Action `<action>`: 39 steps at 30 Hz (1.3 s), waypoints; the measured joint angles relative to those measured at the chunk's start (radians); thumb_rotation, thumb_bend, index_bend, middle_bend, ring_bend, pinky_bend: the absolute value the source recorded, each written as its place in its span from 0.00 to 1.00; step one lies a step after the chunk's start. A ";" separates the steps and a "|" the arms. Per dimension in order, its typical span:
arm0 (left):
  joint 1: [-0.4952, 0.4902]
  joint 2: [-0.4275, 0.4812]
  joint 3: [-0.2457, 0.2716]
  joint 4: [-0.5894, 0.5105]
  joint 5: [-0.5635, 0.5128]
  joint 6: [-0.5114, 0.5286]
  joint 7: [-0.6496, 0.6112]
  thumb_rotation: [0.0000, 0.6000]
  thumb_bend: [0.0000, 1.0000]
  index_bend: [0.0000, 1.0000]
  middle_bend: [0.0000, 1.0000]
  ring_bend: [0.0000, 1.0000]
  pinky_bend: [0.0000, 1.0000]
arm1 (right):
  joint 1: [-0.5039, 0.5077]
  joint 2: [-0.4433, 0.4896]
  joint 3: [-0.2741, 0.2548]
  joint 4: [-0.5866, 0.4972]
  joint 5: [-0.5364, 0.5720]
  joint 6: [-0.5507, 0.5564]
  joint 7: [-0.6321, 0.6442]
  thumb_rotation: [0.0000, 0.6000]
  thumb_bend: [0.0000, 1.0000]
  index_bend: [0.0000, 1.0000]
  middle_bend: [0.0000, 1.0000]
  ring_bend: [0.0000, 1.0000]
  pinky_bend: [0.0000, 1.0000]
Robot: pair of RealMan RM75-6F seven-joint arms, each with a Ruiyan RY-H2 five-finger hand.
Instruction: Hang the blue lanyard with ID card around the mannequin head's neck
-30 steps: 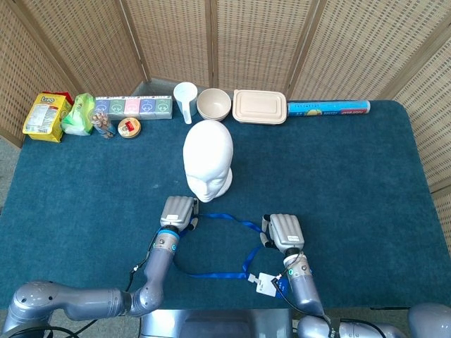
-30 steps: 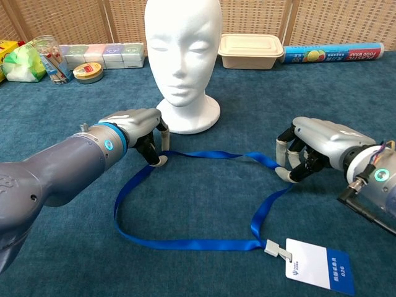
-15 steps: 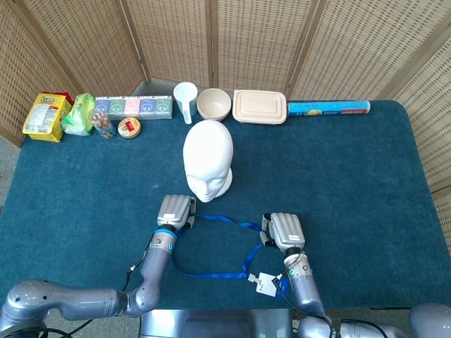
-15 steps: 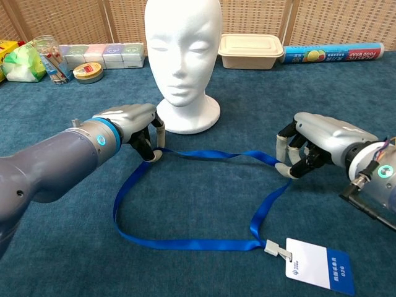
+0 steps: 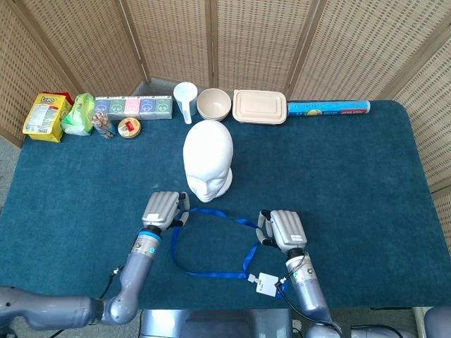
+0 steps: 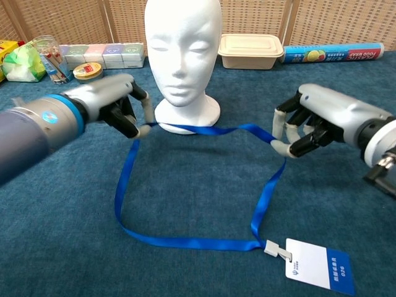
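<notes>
A white mannequin head [image 5: 208,159] [image 6: 183,55] stands upright mid-table. The blue lanyard [image 6: 204,185] [image 5: 211,243] forms a loop in front of it, lifted at both upper corners. My left hand [image 6: 117,105] [image 5: 162,209] pinches the strap at the left, just in front of the head's base. On the right, my right hand [image 6: 309,120] [image 5: 282,229] pinches the strap too. The lower strap and the white-and-blue ID card [image 6: 318,266] [image 5: 266,283] lie on the cloth near the front edge.
Along the back edge stand a yellow packet [image 5: 46,116], a green bag [image 5: 79,114], a row of small boxes [image 5: 134,106], a tape tin [image 5: 129,127], a white scoop [image 5: 185,98], a bowl [image 5: 213,104], a lidded container [image 5: 259,106] and a blue roll [image 5: 328,108]. Blue cloth covers the table [image 5: 352,183].
Both hands have risen off the cloth with the strap, lifting the upper part of the loop. The left hand has moved mainly upward. The card stays on the table.
</notes>
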 measured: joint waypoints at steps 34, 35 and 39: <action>0.138 0.555 -0.187 -0.490 0.239 0.120 -0.276 1.00 0.46 0.60 1.00 1.00 1.00 | -0.019 0.478 0.192 -0.467 -0.120 -0.125 0.551 0.95 0.50 0.66 0.78 1.00 1.00; 0.137 0.567 -0.192 -0.491 0.231 0.114 -0.283 1.00 0.46 0.60 1.00 1.00 1.00 | -0.019 0.482 0.195 -0.470 -0.118 -0.129 0.567 0.95 0.50 0.66 0.78 1.00 1.00; 0.128 0.619 -0.216 -0.491 0.195 0.089 -0.303 1.00 0.46 0.60 1.00 1.00 1.00 | -0.010 0.508 0.208 -0.484 -0.108 -0.163 0.635 0.95 0.50 0.66 0.78 1.00 1.00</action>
